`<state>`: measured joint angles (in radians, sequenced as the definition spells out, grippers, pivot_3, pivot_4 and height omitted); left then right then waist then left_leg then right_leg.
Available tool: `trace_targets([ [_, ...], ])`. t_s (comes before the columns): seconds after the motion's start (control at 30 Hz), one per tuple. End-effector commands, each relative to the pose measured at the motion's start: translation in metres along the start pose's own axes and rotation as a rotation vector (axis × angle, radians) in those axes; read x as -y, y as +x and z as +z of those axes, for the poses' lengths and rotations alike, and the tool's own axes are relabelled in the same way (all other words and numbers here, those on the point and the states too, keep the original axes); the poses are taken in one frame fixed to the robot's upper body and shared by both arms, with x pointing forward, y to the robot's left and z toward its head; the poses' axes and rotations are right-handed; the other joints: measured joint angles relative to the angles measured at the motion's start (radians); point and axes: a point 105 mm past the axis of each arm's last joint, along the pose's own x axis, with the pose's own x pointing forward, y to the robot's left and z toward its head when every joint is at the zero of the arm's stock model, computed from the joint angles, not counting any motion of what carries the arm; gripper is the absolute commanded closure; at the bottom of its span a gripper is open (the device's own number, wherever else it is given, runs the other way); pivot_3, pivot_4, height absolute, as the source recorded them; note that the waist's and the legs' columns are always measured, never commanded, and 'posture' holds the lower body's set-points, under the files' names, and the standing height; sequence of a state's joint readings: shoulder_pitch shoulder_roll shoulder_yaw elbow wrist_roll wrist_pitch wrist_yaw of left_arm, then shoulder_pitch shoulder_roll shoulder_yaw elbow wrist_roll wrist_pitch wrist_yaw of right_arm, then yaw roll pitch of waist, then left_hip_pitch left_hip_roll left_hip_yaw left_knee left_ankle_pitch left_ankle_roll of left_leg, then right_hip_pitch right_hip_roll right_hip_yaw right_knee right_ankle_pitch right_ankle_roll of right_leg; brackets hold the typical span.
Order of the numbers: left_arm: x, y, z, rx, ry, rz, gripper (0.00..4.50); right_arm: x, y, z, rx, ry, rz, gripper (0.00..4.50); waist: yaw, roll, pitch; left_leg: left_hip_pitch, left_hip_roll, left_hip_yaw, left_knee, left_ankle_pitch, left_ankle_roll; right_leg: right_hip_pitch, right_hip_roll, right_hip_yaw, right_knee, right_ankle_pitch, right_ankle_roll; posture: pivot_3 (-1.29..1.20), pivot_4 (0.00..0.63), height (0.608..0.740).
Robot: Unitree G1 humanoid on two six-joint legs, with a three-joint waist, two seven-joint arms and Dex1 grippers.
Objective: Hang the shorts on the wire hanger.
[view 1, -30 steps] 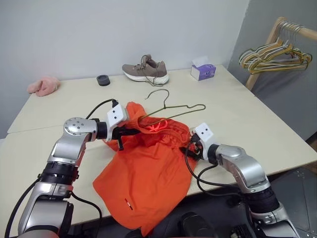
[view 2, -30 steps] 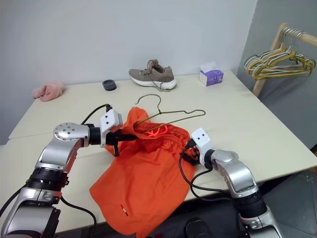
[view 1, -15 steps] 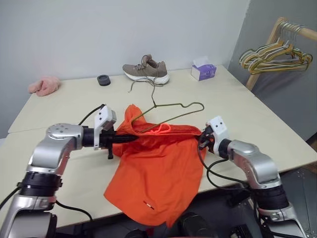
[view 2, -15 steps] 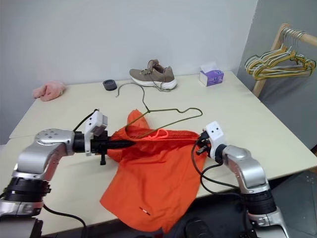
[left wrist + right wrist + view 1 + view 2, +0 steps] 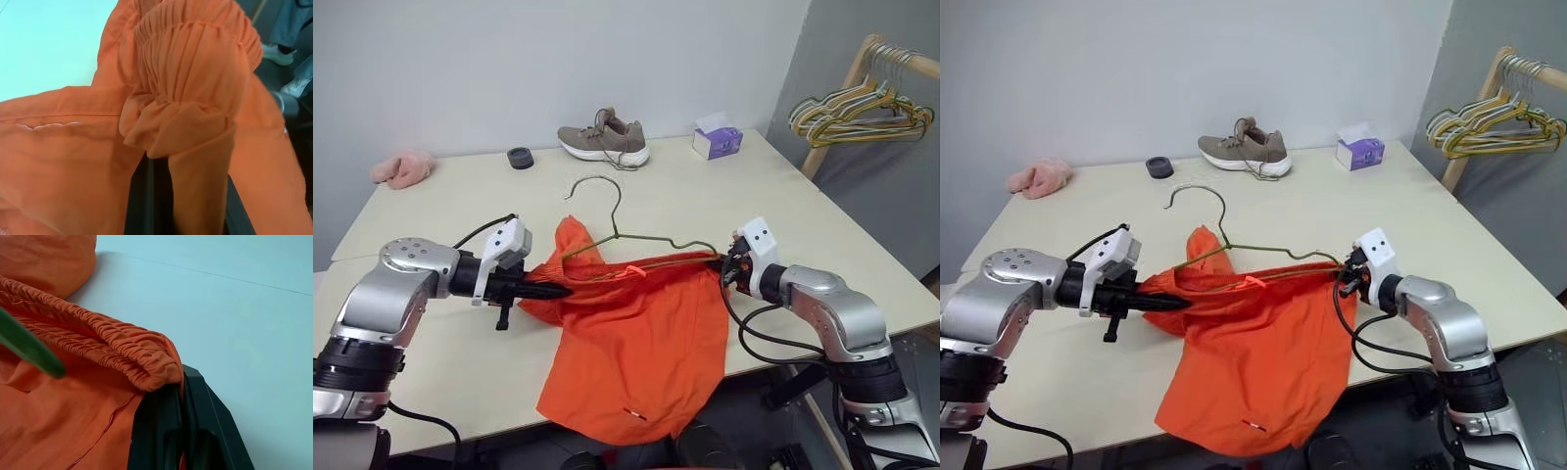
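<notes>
The shorts (image 5: 636, 343) hung stretched above the table (image 5: 783, 211), just in front of the wire hanger (image 5: 636, 235) — left gripper (image 5: 558, 290) and right gripper (image 5: 726, 266) each clamped on a waistband end.

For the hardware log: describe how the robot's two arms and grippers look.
Both arms have glossy silver-grey shells with black joint rings. Each wrist carries a white boxy module with small dark dots, and loose black cables loop beside it. The left gripper and right gripper have slim black fingers.
</notes>
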<state>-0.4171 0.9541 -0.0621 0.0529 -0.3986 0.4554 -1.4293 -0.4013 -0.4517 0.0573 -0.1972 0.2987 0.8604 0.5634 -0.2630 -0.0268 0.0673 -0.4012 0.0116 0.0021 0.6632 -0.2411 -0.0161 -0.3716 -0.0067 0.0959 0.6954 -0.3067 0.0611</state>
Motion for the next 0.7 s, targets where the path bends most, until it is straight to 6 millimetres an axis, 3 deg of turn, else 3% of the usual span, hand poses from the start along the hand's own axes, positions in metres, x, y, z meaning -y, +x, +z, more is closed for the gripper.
trace_targets([
  [0.03,-0.013,-0.015,0.000,-0.038,0.025,0.082,4.50,0.024,-0.017,0.007,0.012,-0.028,-0.110,4.46,0.002,0.000,0.000,0.000,0.000,0.000,0.000,0.000,0.000,0.000,0.000,0.000,0.000,0.000,0.000,-0.22,0.005,0.740],
  [0.5,-0.021,-0.021,-0.015,-0.111,0.056,0.119,4.50,0.018,-0.020,0.007,0.000,-0.062,-0.087,4.46,0.003,0.000,0.000,0.000,0.000,0.000,0.000,0.000,0.000,0.000,0.000,0.000,0.000,0.000,0.000,-0.23,0.007,0.740],
  [0.7,-0.031,-0.019,-0.024,-0.158,0.106,0.179,4.50,0.012,-0.021,0.021,0.003,-0.192,-0.075,4.46,0.003,0.000,0.000,0.000,0.000,0.000,0.000,0.000,0.000,0.000,0.000,0.000,0.000,0.000,0.000,-0.23,0.010,0.740],
])
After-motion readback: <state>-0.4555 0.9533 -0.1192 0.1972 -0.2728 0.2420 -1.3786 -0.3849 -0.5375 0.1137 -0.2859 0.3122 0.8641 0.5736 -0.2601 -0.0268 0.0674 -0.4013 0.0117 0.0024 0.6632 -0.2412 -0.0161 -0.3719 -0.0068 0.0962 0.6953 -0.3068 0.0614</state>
